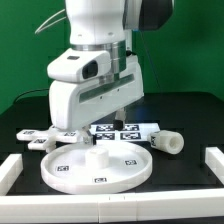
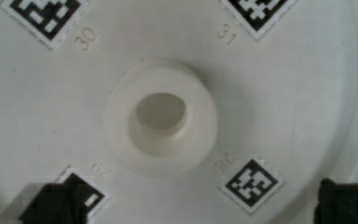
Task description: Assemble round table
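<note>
The large round disc (image 1: 97,167) lies flat at the front middle of the table, tags up, with a raised hub (image 1: 97,154) at its centre. My gripper (image 1: 110,126) hangs just above and behind the hub, open and empty. In the wrist view the disc (image 2: 87,90) fills the frame, the hub and its hole (image 2: 162,112) sit in the middle, and my gripper (image 2: 202,205) shows two dark fingertips (image 2: 60,200) far apart with nothing between them. The short cylinder leg (image 1: 170,142) lies on its side at the exterior view's right. The flat cross-shaped base (image 1: 42,138) lies at the left.
The marker board (image 1: 128,129) lies behind the disc, under the arm. White border blocks stand at the left front (image 1: 10,170) and right front (image 1: 214,165) of the black table. A green backdrop closes off the back.
</note>
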You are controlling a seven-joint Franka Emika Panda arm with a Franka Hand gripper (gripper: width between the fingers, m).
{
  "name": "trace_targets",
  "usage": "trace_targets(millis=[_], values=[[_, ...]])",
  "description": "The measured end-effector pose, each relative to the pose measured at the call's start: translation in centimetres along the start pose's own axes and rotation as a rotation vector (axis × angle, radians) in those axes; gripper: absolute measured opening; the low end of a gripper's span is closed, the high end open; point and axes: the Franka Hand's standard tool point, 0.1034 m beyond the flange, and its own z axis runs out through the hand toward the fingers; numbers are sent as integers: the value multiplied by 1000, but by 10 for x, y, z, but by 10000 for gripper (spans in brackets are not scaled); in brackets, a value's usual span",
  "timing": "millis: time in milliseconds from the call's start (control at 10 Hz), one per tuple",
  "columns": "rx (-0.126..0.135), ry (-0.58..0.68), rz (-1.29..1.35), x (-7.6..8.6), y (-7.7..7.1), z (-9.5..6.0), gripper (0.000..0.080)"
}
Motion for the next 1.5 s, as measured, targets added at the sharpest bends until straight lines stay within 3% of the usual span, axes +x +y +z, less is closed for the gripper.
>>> trace_targets(millis=[800, 1100, 1200, 1300, 1500], values=[[29, -6, -9, -9, 17, 34, 649], [31, -6, -6, -11, 19, 36, 649], [31, -6, -6, -10, 19, 36, 559], [31, -6, -7, -10, 19, 36, 417], [30, -5, -7, -10, 19, 36, 410]])
